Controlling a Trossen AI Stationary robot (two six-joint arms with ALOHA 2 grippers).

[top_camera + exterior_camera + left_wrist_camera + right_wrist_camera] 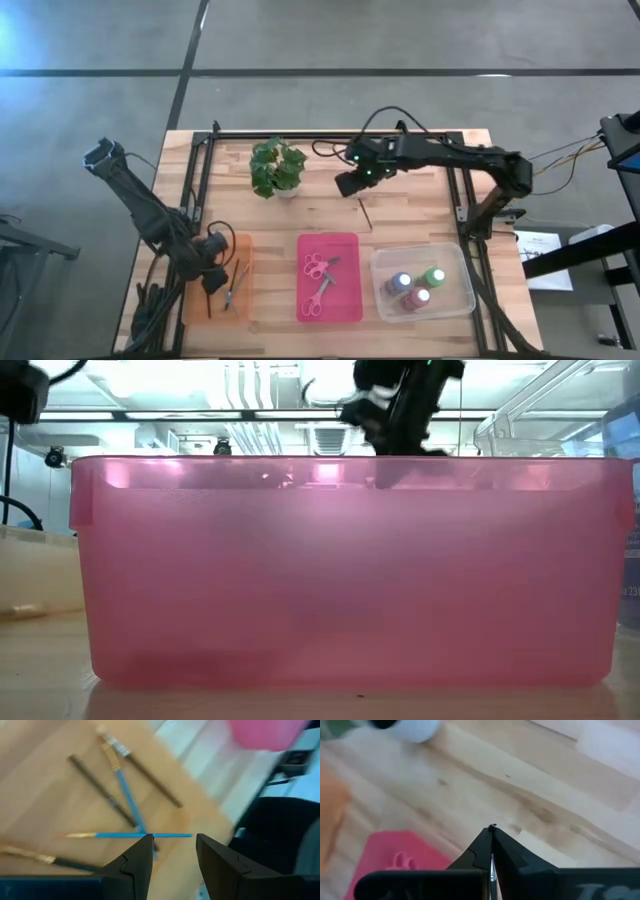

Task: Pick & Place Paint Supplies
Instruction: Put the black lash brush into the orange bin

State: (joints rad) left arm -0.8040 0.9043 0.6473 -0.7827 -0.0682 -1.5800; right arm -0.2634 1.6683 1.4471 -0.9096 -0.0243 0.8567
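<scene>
The right gripper [352, 184] hangs above the surface [400, 215] beside the potted plant [277, 167], fingers pinched together on a thin brush [492, 870]. The left gripper [172, 851], fingers apart, hovers over brushes [122, 785] in the orange tray [241, 300]. Scissors [318, 268] lie in the pink tray [345, 300]; paint bottles [433, 277] stand in the clear bin [462, 270].

Three paint bottles [417, 286], two scissors [318, 280], six brushes [125, 790], three bins [330, 310], one plant [277, 167].
</scene>
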